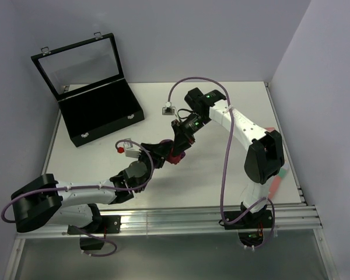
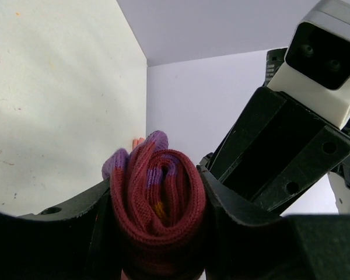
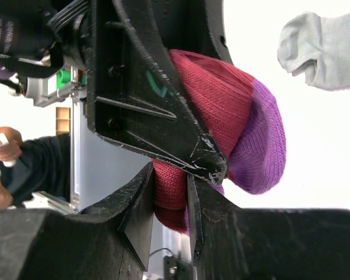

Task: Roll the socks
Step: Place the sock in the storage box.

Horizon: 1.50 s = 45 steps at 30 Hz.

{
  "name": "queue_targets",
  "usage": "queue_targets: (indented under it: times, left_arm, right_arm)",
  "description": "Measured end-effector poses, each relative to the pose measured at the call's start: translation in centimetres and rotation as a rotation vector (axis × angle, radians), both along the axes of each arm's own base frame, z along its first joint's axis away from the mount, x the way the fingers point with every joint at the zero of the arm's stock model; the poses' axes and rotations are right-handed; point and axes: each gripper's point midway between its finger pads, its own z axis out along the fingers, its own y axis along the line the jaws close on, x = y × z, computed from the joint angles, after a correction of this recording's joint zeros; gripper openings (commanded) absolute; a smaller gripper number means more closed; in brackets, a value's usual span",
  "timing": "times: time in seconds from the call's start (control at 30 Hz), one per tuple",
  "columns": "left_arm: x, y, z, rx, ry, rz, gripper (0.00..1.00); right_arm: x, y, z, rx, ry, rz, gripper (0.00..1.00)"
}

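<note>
The long magenta-red sock (image 1: pixel 174 156) is rolled into a bundle at the table's middle. Its purple heel and a bit of orange show in the left wrist view (image 2: pixel 163 201). My left gripper (image 1: pixel 163 157) is shut on the roll, one finger on each side (image 2: pixel 156 182). My right gripper (image 1: pixel 178 147) comes from the far side and is shut on a fold of the same sock (image 3: pixel 170 182). The sock's red body and purple heel bulge out beyond the left finger (image 3: pixel 233 111). The grey ankle sock (image 3: pixel 321 49) lies flat on the table beyond the roll; in the top view it is hidden.
An open black case (image 1: pixel 102 114) with a clear lid stands at the back left. A salmon-pink sock with teal (image 1: pixel 278 179) lies at the right edge, under my right arm. The small grey thing at the end of the purple cable is my right wrist camera.
</note>
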Motion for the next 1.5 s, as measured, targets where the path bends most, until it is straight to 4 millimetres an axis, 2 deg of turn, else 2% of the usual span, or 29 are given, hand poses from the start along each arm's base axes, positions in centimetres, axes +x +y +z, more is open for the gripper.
queue_targets:
  times: [0.17,0.27,0.43,0.6,0.63,0.67,0.73,0.83,0.97,1.03,1.13,1.2,1.3,1.4,1.5]
  left_arm:
    - [-0.3,0.4,-0.4,0.052,0.018,-0.010,0.00]
    - [-0.4,0.9,0.5,0.068,0.016,-0.016,0.00]
    - [1.3,3.6,2.2,0.113,0.016,0.053,0.00]
    - [3.2,6.7,3.7,0.159,0.029,0.124,0.00]
    - [3.6,7.4,4.0,0.173,0.036,0.139,0.00]
    - [4.0,8.0,4.2,0.186,0.039,0.152,0.01]
    - [5.3,9.7,5.0,0.208,0.049,0.196,0.00]
    - [8.0,12.9,6.7,0.244,0.058,0.280,0.00]
    - [12.1,17.6,8.6,0.264,0.063,0.388,0.00]
    - [14.0,20.2,8.1,0.272,0.089,0.432,0.00]
    - [16.1,22.8,6.2,0.292,0.151,0.485,0.00]
    - [17.7,23.4,4.9,0.309,0.195,0.494,0.00]
    - [19.9,23.3,4.2,0.310,0.226,0.497,0.00]
    - [22.0,23.8,4.4,0.288,0.251,0.519,0.00]
    - [23.7,25.2,4.5,0.249,0.281,0.567,0.00]
  right_arm:
    - [-0.2,0.2,-0.3,-0.066,-0.014,-0.065,0.37]
    - [0.0,0.1,0.8,-0.088,-0.097,-0.121,0.44]
    - [1.2,-0.8,2.8,-0.098,-0.207,-0.219,0.49]
    - [2.5,-1.8,3.1,-0.142,-0.280,-0.313,0.50]
    - [2.9,-2.0,3.0,-0.153,-0.298,-0.331,0.68]
    - [3.2,-2.2,3.0,-0.166,-0.307,-0.353,0.79]
    - [4.0,-3.0,2.8,-0.195,-0.354,-0.401,0.87]
    - [5.3,-4.6,3.1,-0.227,-0.430,-0.477,0.86]
    - [6.7,-6.6,4.6,-0.234,-0.509,-0.568,0.84]
    - [7.3,-7.6,5.0,-0.241,-0.532,-0.604,0.84]
    - [8.3,-9.1,5.3,-0.262,-0.564,-0.652,0.85]
    - [9.1,-10.4,5.1,-0.284,-0.589,-0.686,0.85]
    - [10.2,-11.9,4.9,-0.310,-0.618,-0.713,0.84]
    - [11.4,-13.3,4.7,-0.324,-0.636,-0.728,0.84]
    - [13.3,-15.6,5.3,-0.330,-0.642,-0.777,0.85]
